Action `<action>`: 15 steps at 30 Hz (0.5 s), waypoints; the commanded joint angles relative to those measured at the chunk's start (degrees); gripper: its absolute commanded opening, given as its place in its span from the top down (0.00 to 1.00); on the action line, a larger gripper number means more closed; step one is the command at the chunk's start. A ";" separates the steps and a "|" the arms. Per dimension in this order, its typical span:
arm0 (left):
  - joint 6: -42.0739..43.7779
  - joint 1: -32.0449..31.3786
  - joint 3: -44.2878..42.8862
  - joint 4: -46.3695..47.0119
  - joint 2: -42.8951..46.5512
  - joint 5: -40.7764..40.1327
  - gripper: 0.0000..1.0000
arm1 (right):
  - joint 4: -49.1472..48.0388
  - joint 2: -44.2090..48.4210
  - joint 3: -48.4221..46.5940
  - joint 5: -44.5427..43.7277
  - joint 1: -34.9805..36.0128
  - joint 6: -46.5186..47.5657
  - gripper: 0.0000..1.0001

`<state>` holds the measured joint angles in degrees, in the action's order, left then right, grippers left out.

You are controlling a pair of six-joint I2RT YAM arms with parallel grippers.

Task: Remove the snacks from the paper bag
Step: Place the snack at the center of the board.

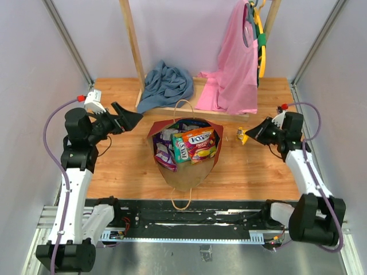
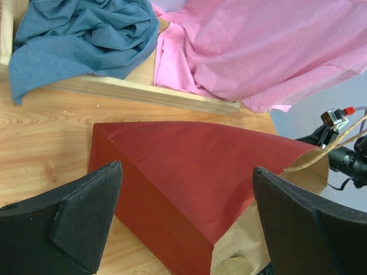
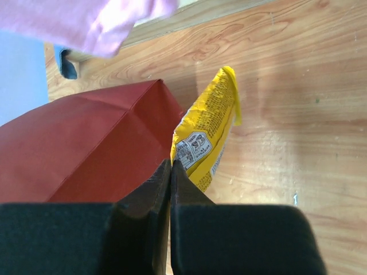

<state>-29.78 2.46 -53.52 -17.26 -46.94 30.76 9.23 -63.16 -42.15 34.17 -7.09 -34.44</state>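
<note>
The right claw is pressed together on the lower corner of a yellow shiny snack packet. The packet juts past its tips, just beside the red paper carrier bag. The left claw stands spread wide and empty, the bag just beyond its tips. Colourful snack packets fill the bag.
</note>
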 commanded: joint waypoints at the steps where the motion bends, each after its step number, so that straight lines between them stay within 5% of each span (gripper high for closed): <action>1: 2.76 0.18 -1.55 -0.42 -0.63 -0.35 0.00 | -6.53 -7.06 -2.46 1.36 -0.60 -0.73 0.99; 15: 1.52 -0.26 1.99 5.95 2.91 -6.90 0.00 | -12.94 -31.00 -9.67 1.25 1.30 -4.34 0.99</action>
<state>-27.46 2.42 -52.93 -14.17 -44.23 24.84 -1.85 -92.71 -47.53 36.40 -6.90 -38.22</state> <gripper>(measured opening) 0.994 0.013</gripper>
